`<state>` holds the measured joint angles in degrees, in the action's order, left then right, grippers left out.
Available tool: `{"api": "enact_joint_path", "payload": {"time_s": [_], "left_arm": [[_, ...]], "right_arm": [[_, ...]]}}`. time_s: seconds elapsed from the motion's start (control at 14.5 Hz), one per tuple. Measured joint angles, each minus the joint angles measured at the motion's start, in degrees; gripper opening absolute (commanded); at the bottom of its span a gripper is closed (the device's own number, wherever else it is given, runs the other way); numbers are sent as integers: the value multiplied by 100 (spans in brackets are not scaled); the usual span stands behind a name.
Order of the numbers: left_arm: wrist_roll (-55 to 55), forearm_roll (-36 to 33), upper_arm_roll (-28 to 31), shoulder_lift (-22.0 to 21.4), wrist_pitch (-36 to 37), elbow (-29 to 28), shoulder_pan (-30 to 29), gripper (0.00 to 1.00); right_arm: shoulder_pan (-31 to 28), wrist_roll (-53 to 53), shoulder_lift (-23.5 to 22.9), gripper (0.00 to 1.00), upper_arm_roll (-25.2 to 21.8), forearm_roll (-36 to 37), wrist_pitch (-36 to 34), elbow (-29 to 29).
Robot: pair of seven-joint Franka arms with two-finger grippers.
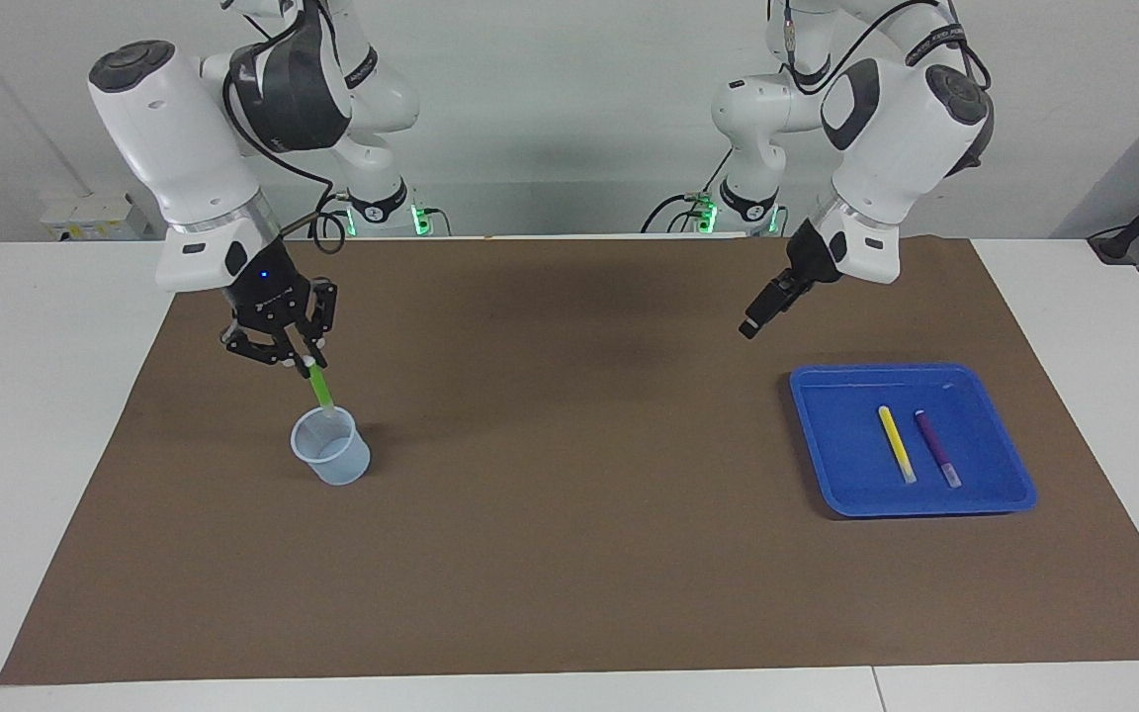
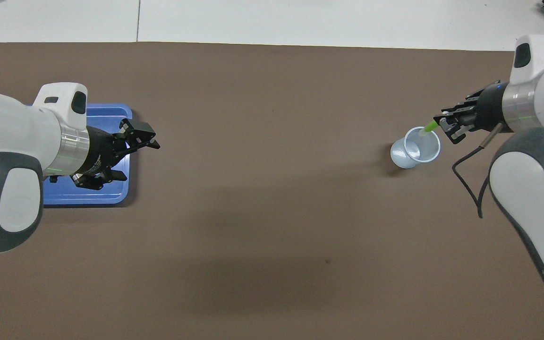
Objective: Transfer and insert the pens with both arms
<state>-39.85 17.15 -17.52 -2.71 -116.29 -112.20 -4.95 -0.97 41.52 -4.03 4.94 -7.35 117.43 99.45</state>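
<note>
My right gripper (image 1: 308, 364) (image 2: 442, 125) is shut on the upper end of the green pen (image 1: 321, 387) (image 2: 429, 126). The pen hangs tilted, its whitish lower tip at the rim of the pale translucent cup (image 1: 330, 450) (image 2: 415, 148). The yellow pen (image 1: 896, 444) and the purple pen (image 1: 937, 448) lie side by side in the blue tray (image 1: 812, 435) (image 2: 111, 196). My left gripper (image 1: 749, 327) (image 2: 135, 159) is open and holds nothing; it hangs over the mat by the tray's edge nearest the cup. In the overhead view the left arm hides both tray pens.
A brown mat (image 1: 569, 534) covers most of the white table (image 1: 36, 396). The cup stands toward the right arm's end, the tray toward the left arm's end. A wide stretch of bare mat lies between them.
</note>
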Motion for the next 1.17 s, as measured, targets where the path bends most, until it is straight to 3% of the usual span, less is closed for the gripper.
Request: {"api": "enact_joint_path", "payload": {"time_s": [0.21, 0.41, 0.62, 1.17], "left_arm": [[1670, -3, 18, 4, -1160, -793, -594, 100], [2793, -103, 38, 387, -2007, -874, -944, 100], [2891, -1004, 36, 561, -2014, -570, -999, 100], [3520, -1544, 37, 1003, -2001, -231, -1268, 100]], "right_arm": [[-1, 130, 18, 0, 2, 0, 607, 392], [-49, 298, 23, 0, -3, 0, 698, 516], [-122, 499, 23, 0, -5, 0, 850, 634], [-110, 815, -38, 0, 38, 0, 1310, 1091]]}}
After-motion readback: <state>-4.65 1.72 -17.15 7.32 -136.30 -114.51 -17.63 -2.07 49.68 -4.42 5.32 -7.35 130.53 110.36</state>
